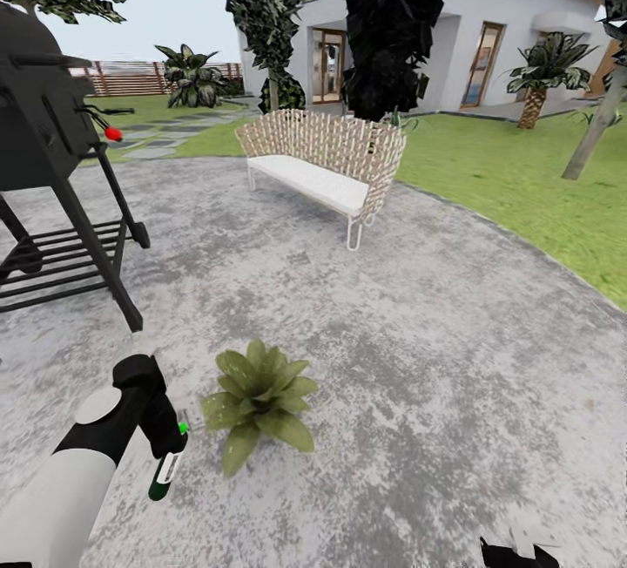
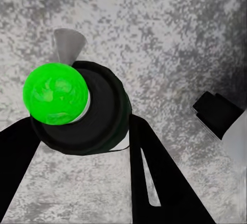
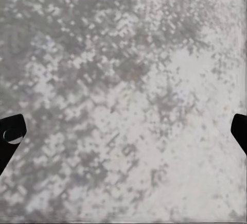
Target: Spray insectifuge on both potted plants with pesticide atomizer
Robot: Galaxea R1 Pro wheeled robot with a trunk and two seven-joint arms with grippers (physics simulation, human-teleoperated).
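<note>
the round grey stone patio (image 1: 418,359) carries a wicker bench (image 1: 324,160) at its far edge, a black grill (image 1: 52,158), and one potted plant (image 1: 259,400) well inside; just beside it the left gripper (image 1: 165,446) clamps the pesticide atomizer (image 1: 165,472); the right gripper (image 3: 123,131) gapes wide, empty

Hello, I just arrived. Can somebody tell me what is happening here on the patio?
The robot's left gripper holds the pesticide atomizer beside a low potted plant on the grey stone patio. Its green top shows between the fingers in the left wrist view. The right gripper hangs open over bare stone. A second leafy plant stands far off by the fence.
</note>
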